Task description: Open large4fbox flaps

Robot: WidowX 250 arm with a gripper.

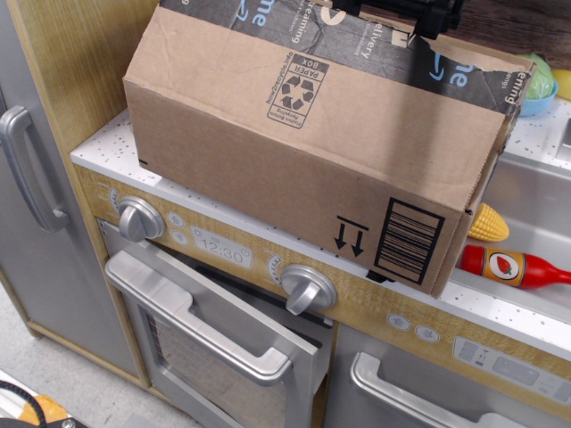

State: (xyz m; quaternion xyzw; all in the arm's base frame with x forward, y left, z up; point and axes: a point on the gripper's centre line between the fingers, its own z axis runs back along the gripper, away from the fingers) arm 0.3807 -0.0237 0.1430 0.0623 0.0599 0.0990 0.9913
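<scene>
I have the box [312, 152] sitting on the speckled white counter [107, 143] of a toy kitchen, its long side facing the camera and its right end hanging a little past the counter's front edge. I read a recycling symbol [302, 87] on the near flap, and on that long side a barcode [409, 241] with two downward arrows [353, 235] beside it near the lower right corner.

The near flap [339, 62] stands tilted up along the top of the box, with the black tape [357, 40] and its blue and white lettering running along its upper edge. The tape is torn ragged toward the right end.

The hand [406, 13] is black and sits at the very top of the frame, right at the upper edge of the flap. Most of it is cut off by the frame, so I cannot tell whether its fingers are spread or pinching the cardboard.

To the right of the box, I see a toy corn cob [488, 223] and a red bottle [513, 266] lying on its side just below it, both close to the box's end. A blue bowl [537, 94] holding something green sits behind the box at the right edge.

Below the counter are two round silver knobs [308, 287], a small clock panel [223, 252], and the oven door [205, 348] with its silver handle. A grey door with a long handle [27, 169] fills the left side.
</scene>
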